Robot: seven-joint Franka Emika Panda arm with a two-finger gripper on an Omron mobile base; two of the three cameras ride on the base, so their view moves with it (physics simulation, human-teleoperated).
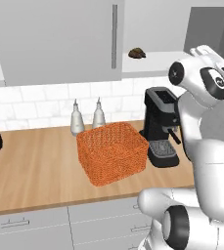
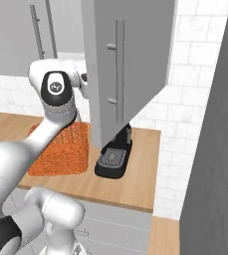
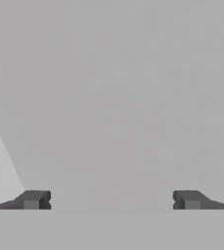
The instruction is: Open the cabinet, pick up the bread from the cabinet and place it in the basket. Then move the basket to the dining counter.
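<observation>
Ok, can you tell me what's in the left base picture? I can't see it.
A bright orange basket sits on a wooden worktop, between two pale bottles behind it and a black coffee machine to its right. Above, a small brown bread lies on the open shelf of the grey cabinet. The white robot arm rises at the right.

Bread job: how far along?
Done: right cabinet door stands open. In hand: nothing; the hand is open and empty, facing a plain grey surface. Left: bread sits on the cabinet shelf, basket is empty on the worktop, not moved to the dining counter.
</observation>
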